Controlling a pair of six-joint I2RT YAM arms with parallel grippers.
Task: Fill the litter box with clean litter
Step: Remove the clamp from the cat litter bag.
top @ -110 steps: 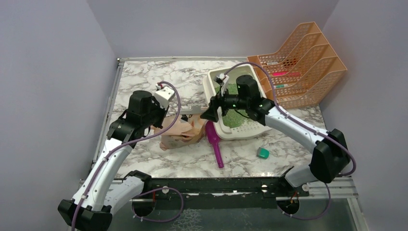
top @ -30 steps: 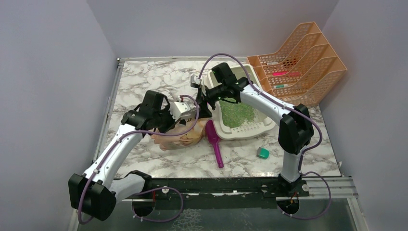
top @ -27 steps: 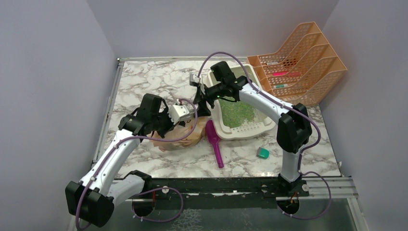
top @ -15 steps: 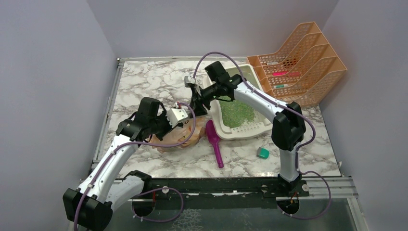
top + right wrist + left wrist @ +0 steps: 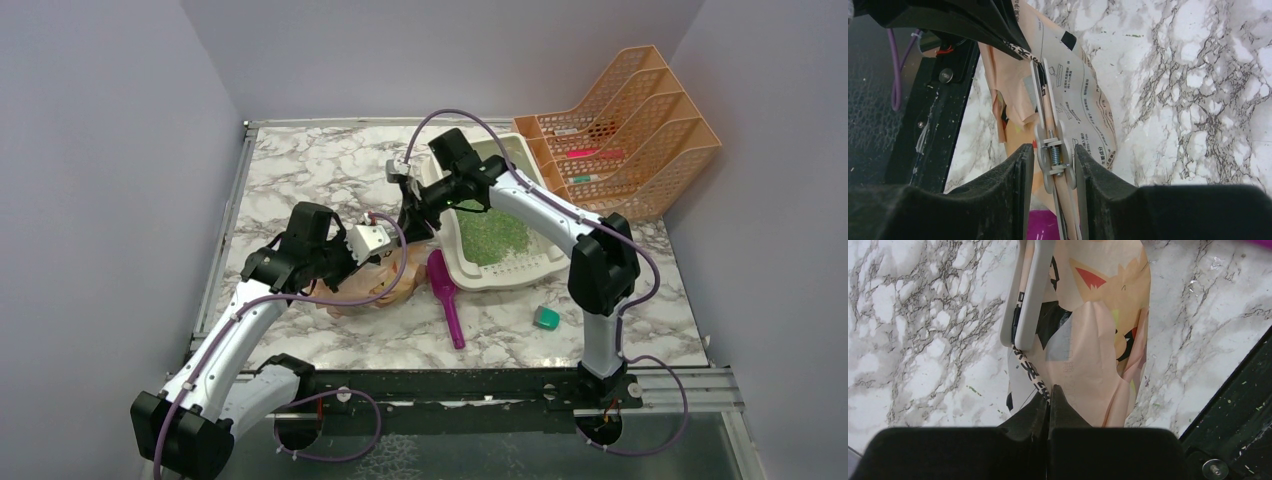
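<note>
Right arm has swung off the litter box (image 5: 505,273) to the bag at its left edge, its claw narrowing on the way; box not shifted. The box sits right of centre on the worktop (image 5: 300,170), with clean litter (image 5: 492,235) thinly covering its floor, so filling looks unfinished. Tan paper litter bag (image 5: 385,285) lies just left of the box, its mouth pinned by a white spring bag clip (image 5: 1054,150). Right claw (image 5: 1052,148) brackets the clip's spring, one finger on each side. Squeezing or only flanking: cannot tell. The clip's long axis runs straight away from this claw along the bag mouth. Left claw (image 5: 1049,395) is pressed together on the bag's printed edge. Likely next: get the clip off. Right arm is nearer the box. Magenta scoop (image 5: 447,300) lies between bag and box.
</note>
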